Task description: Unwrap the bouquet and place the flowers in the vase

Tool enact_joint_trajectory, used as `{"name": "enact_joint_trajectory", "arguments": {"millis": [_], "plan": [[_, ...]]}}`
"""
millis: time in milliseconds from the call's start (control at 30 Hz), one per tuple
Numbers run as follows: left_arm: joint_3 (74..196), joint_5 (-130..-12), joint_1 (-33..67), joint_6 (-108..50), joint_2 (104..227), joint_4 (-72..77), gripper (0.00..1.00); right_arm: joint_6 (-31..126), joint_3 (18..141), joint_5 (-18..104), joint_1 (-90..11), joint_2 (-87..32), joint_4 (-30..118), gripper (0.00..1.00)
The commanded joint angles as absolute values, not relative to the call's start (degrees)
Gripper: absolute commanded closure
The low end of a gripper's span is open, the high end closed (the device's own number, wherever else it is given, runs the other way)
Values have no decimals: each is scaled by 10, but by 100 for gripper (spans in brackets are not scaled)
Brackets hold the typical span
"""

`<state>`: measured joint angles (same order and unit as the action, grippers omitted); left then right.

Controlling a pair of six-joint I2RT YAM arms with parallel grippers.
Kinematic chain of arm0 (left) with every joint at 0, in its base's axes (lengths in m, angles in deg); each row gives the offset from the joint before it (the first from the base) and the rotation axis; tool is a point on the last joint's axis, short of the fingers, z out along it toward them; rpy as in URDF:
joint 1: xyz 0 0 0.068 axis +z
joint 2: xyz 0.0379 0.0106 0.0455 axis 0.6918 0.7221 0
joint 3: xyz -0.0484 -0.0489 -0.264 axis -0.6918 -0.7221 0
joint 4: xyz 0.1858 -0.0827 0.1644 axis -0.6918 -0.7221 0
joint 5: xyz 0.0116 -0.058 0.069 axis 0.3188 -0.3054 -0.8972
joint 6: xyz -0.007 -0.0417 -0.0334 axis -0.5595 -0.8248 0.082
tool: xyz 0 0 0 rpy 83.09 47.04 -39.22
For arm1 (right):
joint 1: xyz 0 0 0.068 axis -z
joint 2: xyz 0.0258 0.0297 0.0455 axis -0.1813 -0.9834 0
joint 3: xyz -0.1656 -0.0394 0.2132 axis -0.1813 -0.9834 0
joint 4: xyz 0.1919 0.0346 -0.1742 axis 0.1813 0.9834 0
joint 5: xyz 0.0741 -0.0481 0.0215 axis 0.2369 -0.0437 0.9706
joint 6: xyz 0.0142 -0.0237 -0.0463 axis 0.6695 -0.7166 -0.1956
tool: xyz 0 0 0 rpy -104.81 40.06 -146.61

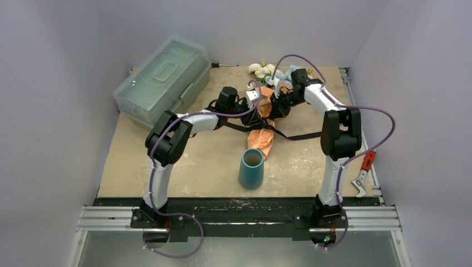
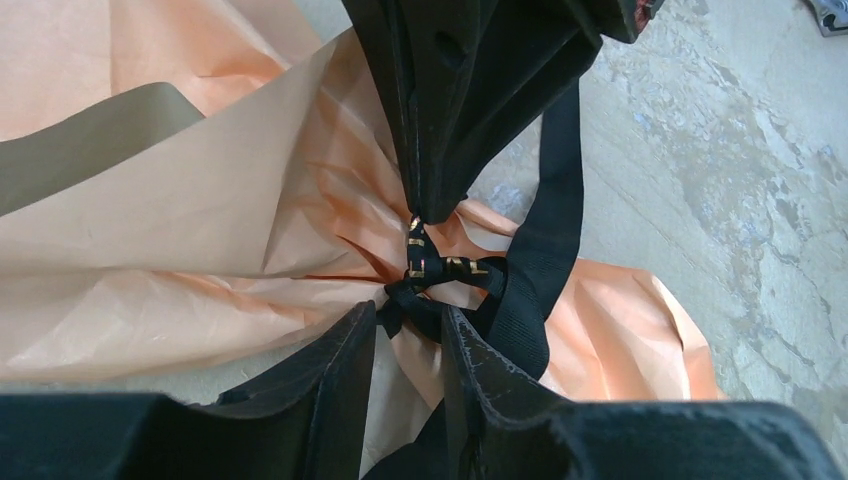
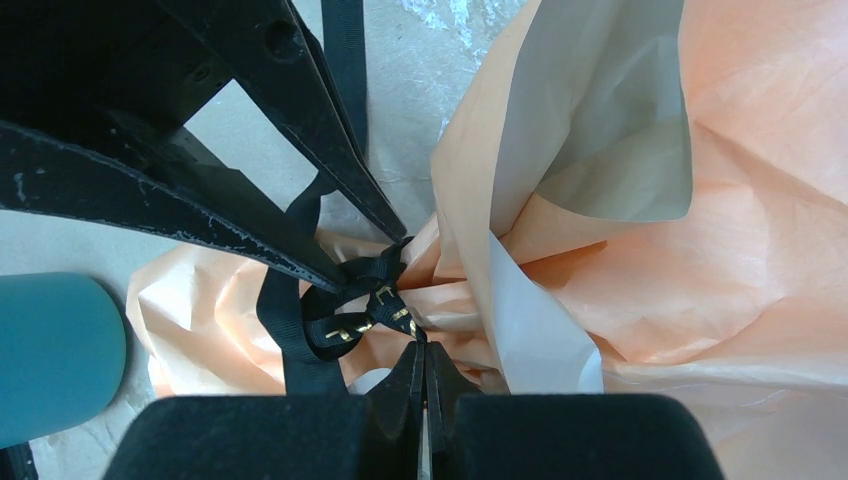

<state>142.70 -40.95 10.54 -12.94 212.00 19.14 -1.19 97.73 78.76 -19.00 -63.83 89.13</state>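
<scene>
**Reference landmark:** the vase. It stood upright on the desk, between the two arm bases and nearer to them than any other task item.

**Bouquet position:** The bouquet lay flat just beyond the vase and was not yet unwrapped. Its long axis ran near to far. The paper tail pointed at the vase and ended close to its rim. The flowers lay at the far end, well beyond the vase.

**Tie point:** The ribbon was knotted around the paper waist, roughly midway along the bundle beyond the vase. Loose black strands trailed over the desk to either side.

**Left end effector**: It reached in from beyond and to the left of the vase. Its fingers were set narrow, with a loop of the knot between them but not yet pinched.

**Right end effector**: It reached in from beyond and to the right of the vase. It was fully closed, and a gold-lettered strand ran into its tips at the knot.

**Governing relation:** Both tips met at the knot from opposite sides, across the bouquet's long axis, so neither arm was nearer. The knot would probably release only if the strands were drawn apart sideways. A pull toward the vase would risk dragging the tail into it.
</scene>
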Motion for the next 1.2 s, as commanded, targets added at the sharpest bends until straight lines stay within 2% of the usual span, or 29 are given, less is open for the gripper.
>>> {"name": "enact_joint_trajectory", "arguments": {"millis": [0, 233, 333, 400, 633, 1167], "plan": [[1440, -415, 106, -127, 2120, 180, 72, -14, 979, 807, -188, -600, 882, 100], [1455, -422, 105, -158, 2138, 187, 74, -15, 978, 814, -187, -599, 885, 100], [1461, -422, 105, -165, 2144, 191, 67, -16, 977, 816, -187, -598, 885, 100], [1461, -423, 104, -181, 2147, 194, 67, -16, 976, 819, -187, -599, 886, 100], [1451, -429, 104, -182, 2135, 195, 99, -19, 975, 818, -187, -600, 885, 100], [1400, -522, 132, -172, 2090, 161, 100, -72, 977, 789, -141, -602, 923, 100]]}}
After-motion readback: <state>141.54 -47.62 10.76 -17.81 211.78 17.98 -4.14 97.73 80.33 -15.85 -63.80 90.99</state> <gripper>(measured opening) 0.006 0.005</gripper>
